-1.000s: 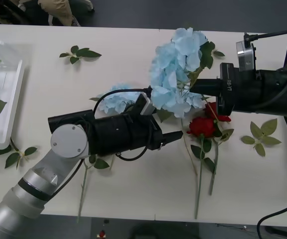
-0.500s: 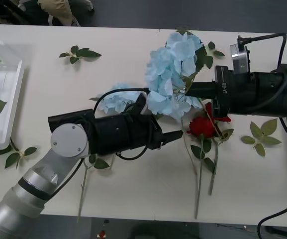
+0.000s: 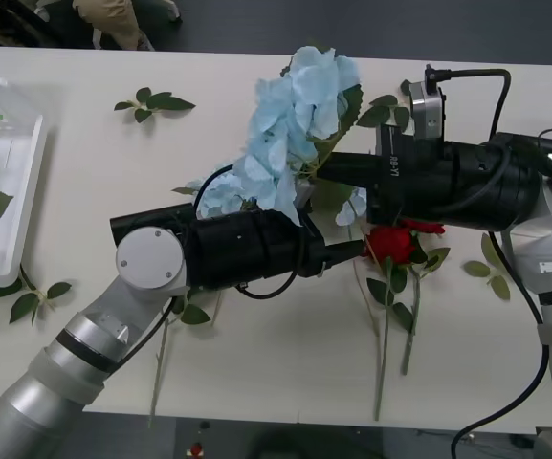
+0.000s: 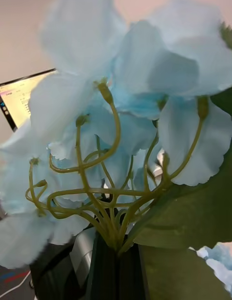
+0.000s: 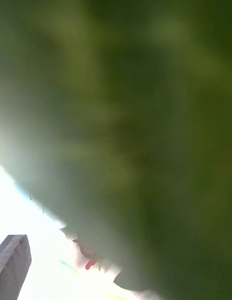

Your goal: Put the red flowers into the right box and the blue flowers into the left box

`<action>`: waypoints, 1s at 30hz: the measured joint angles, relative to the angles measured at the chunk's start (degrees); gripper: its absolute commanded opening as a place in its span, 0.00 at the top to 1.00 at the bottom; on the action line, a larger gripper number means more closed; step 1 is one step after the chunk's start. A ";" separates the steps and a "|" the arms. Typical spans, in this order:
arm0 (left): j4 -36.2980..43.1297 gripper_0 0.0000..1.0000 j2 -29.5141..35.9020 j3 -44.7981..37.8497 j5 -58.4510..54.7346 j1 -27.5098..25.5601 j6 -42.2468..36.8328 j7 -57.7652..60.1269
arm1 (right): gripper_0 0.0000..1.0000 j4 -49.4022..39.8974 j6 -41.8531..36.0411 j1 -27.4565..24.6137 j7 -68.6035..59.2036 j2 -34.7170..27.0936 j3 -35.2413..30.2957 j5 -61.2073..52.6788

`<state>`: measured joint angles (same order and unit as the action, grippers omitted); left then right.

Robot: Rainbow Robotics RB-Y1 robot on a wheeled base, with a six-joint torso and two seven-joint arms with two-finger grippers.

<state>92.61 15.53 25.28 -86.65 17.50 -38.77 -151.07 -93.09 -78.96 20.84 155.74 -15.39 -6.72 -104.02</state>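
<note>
**Blue bloom pinched aloft over mid-table**

Right gripper (image 3: 316, 164) pressed together on the stem cluster of a blue flower (image 3: 290, 115), black fingers (image 4: 116, 273) closed tight around the green stalks where they fan out into the pale petals (clearest from the right wrist). Bloom raised above the table (image 3: 256, 373), head tilted toward the far edge, broad green leaf hanging beside the fingers.

Left gripper (image 3: 347, 252) stretched out low across the middle of the table, tip just beside the red flowers (image 3: 390, 244); fingers parted wide. Left wrist view smothered by a blurred green leaf (image 5: 125, 111), with a speck of red near the fingers' edge.

Second blue flower (image 3: 220, 194) lying on the table, partly hidden behind the left arm and under the lifted bloom. Red flowers flat on the table under the right arm, stems running toward the near edge.

Left box (image 3: 29, 182) at the table's left edge, well apart from both grippers, a green leaf already inside. Loose leaf sprigs (image 3: 151, 102) scattered on the table
</note>
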 measured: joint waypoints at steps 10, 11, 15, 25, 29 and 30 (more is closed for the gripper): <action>0.00 0.00 0.00 0.00 0.00 0.00 0.01 0.00 | 1.00 0.00 0.52 0.00 0.00 0.95 0.01 0.61; 0.00 0.00 0.00 0.00 0.00 0.00 0.02 0.00 | 1.00 0.05 0.52 0.00 0.00 0.95 0.01 0.73; 0.00 0.00 0.00 0.18 -0.04 0.00 1.56 0.00 | 1.00 0.76 0.85 0.00 0.00 0.95 0.01 0.73; -0.01 1.00 0.00 4.12 -4.53 0.13 6.87 0.00 | 1.00 3.06 2.52 0.00 0.00 1.75 -0.17 0.70; -0.01 1.00 -0.01 4.12 -4.55 0.13 6.86 0.00 | 1.00 3.11 4.02 0.00 0.00 2.15 -0.13 0.71; -0.01 1.00 -0.01 4.12 -4.58 0.13 6.86 0.00 | 1.00 3.11 4.16 0.00 0.00 2.12 -0.13 0.71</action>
<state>92.60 15.52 29.40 -91.23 17.63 -31.91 -151.07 -89.98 -74.80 20.84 155.74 -13.28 -6.86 -103.32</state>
